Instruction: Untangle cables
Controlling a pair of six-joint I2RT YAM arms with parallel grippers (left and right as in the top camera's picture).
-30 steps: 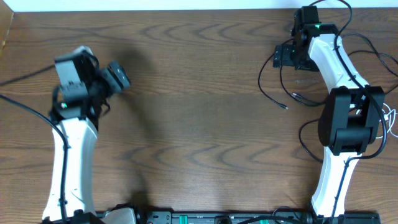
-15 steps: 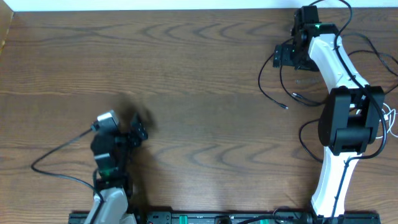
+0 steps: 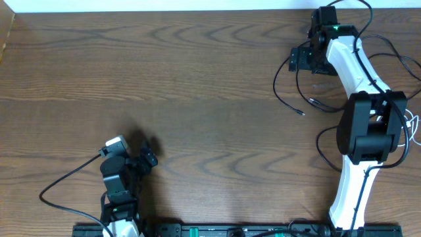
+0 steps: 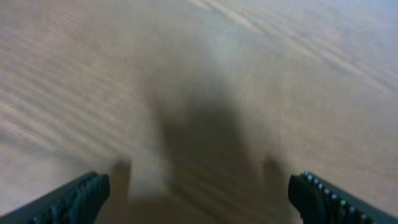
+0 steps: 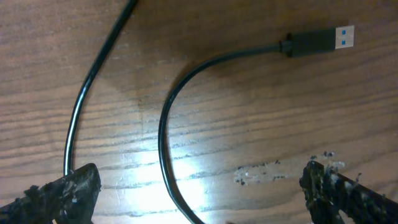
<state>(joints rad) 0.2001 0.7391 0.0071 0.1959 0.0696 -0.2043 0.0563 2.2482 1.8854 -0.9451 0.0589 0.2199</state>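
Thin black cables point(image 3: 275, 91) loop over the table at the far right, around and under my right arm. Two of their plug ends point(image 3: 314, 101) lie left of that arm. A short white cable point(image 3: 415, 128) shows at the right edge. My right gripper point(image 3: 295, 60) hangs open over the black loops. In the right wrist view one black cable point(image 5: 163, 137) curves between the spread fingers point(image 5: 65, 190) and ends in a blue-tipped USB plug point(image 5: 318, 40). A second black cable point(image 5: 79, 109) runs along the left. My left gripper point(image 3: 147, 158) is open above bare wood, far from the cables.
A thicker black cord point(image 3: 49, 189) from the left arm curls on the table at the front left. The right arm's elbow point(image 3: 368, 131) stands over part of the cable tangle. A scuffed patch point(image 5: 261, 173) marks the wood near the right fingers.
My left arm has drawn back from the left middle of the table to the front edge, gripper still open. The right arm and the cables have not moved.
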